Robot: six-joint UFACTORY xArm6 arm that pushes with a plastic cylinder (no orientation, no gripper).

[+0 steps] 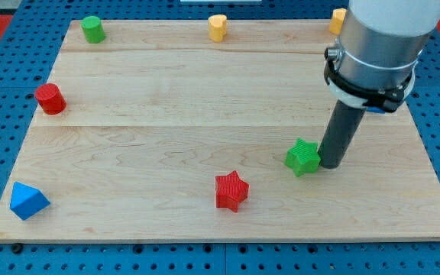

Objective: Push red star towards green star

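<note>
The red star [231, 190] lies on the wooden board near the view's bottom, at the middle. The green star [303, 156] lies up and to the right of it, about a block's width of bare board between them. My tip [331, 163] rests on the board right against the green star's right side, touching it or nearly so. The tip is well to the right of the red star, with the green star between them.
A green cylinder [92, 29] stands at the top left, a red cylinder [50, 98] at the left edge, a blue triangular block [27, 200] at the bottom left. A yellow block [218, 27] sits at the top middle, another yellow block [338, 21] at the top right, partly hidden by the arm.
</note>
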